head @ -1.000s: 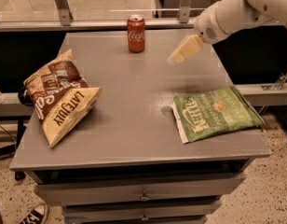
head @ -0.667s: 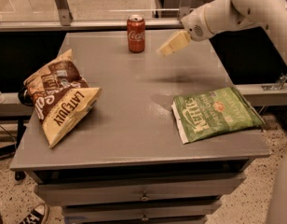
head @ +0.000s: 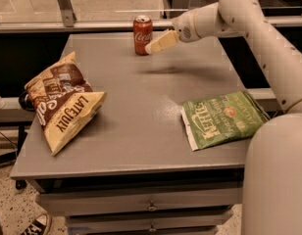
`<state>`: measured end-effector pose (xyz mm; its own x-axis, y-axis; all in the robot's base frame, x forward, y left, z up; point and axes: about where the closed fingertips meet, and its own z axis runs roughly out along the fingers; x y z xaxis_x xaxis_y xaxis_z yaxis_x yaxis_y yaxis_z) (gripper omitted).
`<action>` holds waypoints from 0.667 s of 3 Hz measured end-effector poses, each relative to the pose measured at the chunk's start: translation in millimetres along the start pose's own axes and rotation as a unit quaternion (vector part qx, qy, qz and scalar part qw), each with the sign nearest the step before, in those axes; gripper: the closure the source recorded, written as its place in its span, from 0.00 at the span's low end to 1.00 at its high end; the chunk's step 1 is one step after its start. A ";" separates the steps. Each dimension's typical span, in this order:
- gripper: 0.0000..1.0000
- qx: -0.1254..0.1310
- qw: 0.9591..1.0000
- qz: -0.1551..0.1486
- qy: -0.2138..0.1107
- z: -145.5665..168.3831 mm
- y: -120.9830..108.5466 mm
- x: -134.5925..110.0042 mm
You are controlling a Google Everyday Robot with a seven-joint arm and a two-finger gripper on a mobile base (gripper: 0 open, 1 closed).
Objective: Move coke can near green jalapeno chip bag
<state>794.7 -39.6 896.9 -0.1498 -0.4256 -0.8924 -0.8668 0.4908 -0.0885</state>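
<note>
The red coke can stands upright at the far middle edge of the grey table. The green jalapeno chip bag lies flat at the table's right front, white "Kettle" lettering up. My gripper hangs just right of the can, above the table, its cream fingers pointing left toward the can, close to it. The white arm reaches in from the right.
A brown-and-cream "Late July" chip bag lies on the table's left side. A metal rail and glass panel run behind the far edge. Drawers sit under the table front. A shoe shows on the floor at lower left.
My gripper has moved left across the back of the table, from over the right side to right beside the coke can. The can and both bags have not moved.
</note>
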 end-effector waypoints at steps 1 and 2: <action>0.13 -0.001 1.000 0.004 -0.018 27.3 -0.8 -11.5; 0.32 0.001 1.000 0.009 -0.028 53.0 -0.9 -22.4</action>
<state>824.0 9.8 893.6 -0.1386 -0.3738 -0.9171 -0.8634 0.4993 -0.0730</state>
